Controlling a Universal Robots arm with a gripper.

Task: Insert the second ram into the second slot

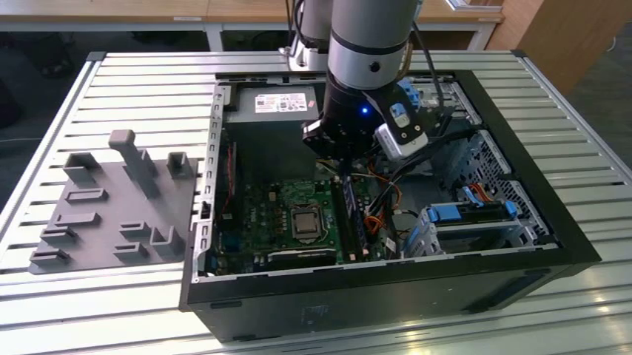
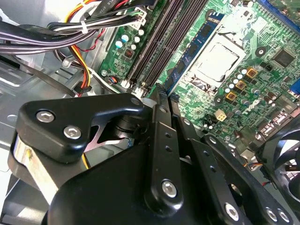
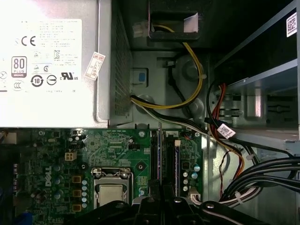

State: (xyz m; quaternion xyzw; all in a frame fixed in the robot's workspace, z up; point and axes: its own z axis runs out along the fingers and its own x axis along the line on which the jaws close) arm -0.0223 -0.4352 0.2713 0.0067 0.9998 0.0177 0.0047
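The second ram (image 2: 199, 44) is a thin blue stick standing on edge along the memory slots beside the processor socket. In the first wrist view it appears edge-on as a thin line (image 3: 160, 154) running out from between my fingers. My gripper (image 2: 168, 93) is shut on it, with the fingertips close together on either side of the stick. In the exterior view the gripper (image 1: 341, 168) hangs inside the open computer case over the far end of the slots (image 1: 351, 218). Black empty slots (image 2: 157, 42) lie right beside the stick. I cannot tell how deep it sits.
The power supply (image 3: 51, 61) fills the far left corner of the case. Cable bundles (image 3: 253, 173) run close beside the slots. The processor socket (image 2: 218, 58) lies on the other side. Light-blue drive brackets (image 1: 474, 214) sit at the exterior view's right, and a grey fixture plate (image 1: 109, 207) lies outside the case.
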